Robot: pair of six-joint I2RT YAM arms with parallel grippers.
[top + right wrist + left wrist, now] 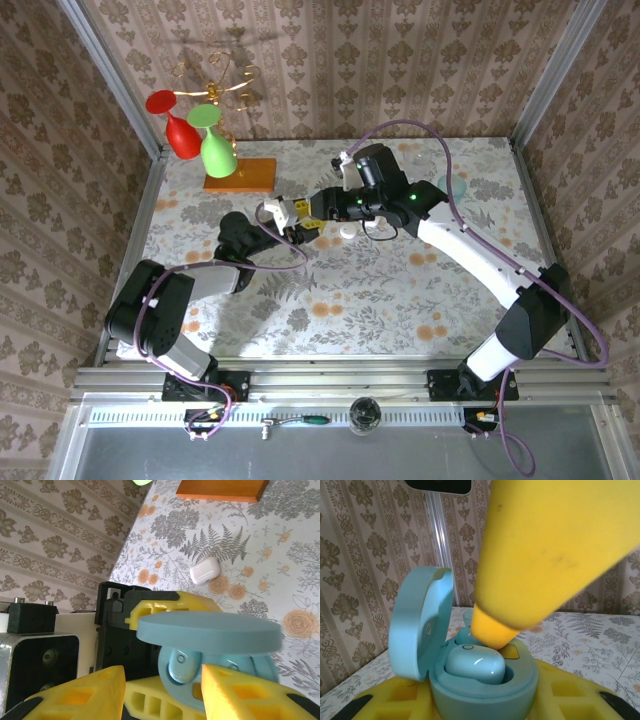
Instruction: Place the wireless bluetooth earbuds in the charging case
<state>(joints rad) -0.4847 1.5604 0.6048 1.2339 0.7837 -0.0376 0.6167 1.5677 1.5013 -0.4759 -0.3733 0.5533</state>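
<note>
Scene: a floral-patterned surface (350, 300) walled in by patterned wallpaper, with both arms meeting above its middle.
Left gripper: the left gripper (293, 228) reaches in from the near left. Its jaws are clamped on the charging case, whose base sits between the yellow pads (570, 697) in the left wrist view.
Charging case: the light-blue charging case (485, 695) is held above the surface, towards its far half. It is open, with its round lid (417, 625) hinged up on the left side in the left wrist view.
Seated earbud: one light-blue earbud (475, 666) lies in the near well of the case, its glossy top catching the light.
Second earbud: a second pale blue rounded piece (465, 636) shows just behind the first, partly hidden. Whether it is fully seated cannot be told.
Right gripper: the right gripper (162, 672) comes in from the near right. Its jaws stand apart and clamp nothing, one finger over the open case and the other to its left in the right wrist view.
Right finger tip: one yellow finger (490, 630) points down into the case, its tip at the back well and touching or nearly touching the hidden piece.
White case: a small white rounded case (205, 571) lies on the surface below the grippers.
Far left corner: a red glass (180, 130) and a green glass (215, 148) lean above an orange block (240, 175).
</note>
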